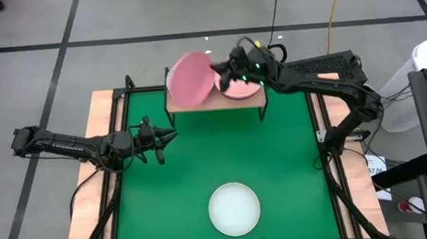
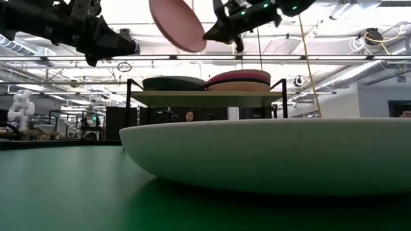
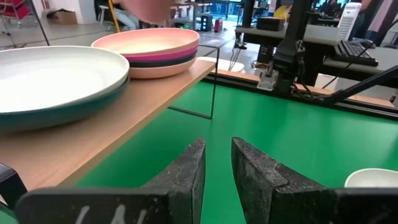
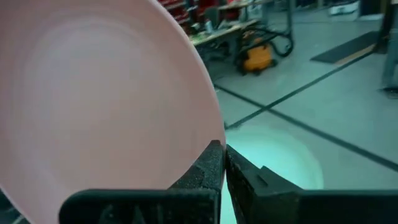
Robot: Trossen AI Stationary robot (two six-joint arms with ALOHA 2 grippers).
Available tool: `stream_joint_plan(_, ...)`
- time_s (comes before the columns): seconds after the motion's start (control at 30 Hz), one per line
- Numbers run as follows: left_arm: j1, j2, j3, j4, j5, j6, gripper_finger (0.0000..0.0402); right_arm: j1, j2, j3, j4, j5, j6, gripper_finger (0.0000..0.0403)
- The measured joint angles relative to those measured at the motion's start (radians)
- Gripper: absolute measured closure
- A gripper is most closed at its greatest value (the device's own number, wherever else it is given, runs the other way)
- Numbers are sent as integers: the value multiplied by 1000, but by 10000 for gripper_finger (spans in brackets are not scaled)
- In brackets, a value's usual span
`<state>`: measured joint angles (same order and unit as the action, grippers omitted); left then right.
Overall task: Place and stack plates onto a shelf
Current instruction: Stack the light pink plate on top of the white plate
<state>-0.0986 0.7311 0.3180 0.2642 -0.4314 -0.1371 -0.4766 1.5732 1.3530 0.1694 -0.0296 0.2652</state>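
My right gripper (image 1: 222,77) is shut on a pale pink plate (image 1: 191,79) and carries it tilted in the air above the left half of the light-wood shelf (image 1: 212,104). The shelf bears two stacks: a mint-white plate on dark teal ones (image 3: 56,81), and a pink, magenta and dark stack (image 3: 152,50). One mint-white plate (image 1: 234,208) lies flat on the green table near its near edge. My left gripper (image 1: 161,136) hangs open above the table, off the shelf's left front corner, and holds nothing. My right gripper pinches the pink plate's rim (image 4: 208,134) between its two fingers, one on each face. It comes from the table's right, roughly level, as the low view shows (image 2: 218,29). The plate (image 2: 176,22) is lifted clear and tilted steeply, well above the stacks.
The shelf stands at the table's far edge on thin black legs (image 3: 212,81). Bare green table lies between the shelf and the lone plate. Wooden strips (image 1: 101,143) and black rails border the table. A person's head (image 2: 190,116) shows in the room behind the shelf.
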Motion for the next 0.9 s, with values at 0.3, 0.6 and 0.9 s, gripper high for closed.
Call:
stream_joint_plan(0.3, 0, 0, 0, -1, 1, 2, 319, -139, 161, 107, -62, -77, 124, 403)
stream_joint_plan(0.6, 0, 0, 0, -1, 3, 5, 319, -142, 204, 107, -68, -183, 91, 392)
stream_joint_plan(0.9, 0, 0, 0, 0, 3, -3, 319, -139, 204, 108, -68, -149, 82, 353)
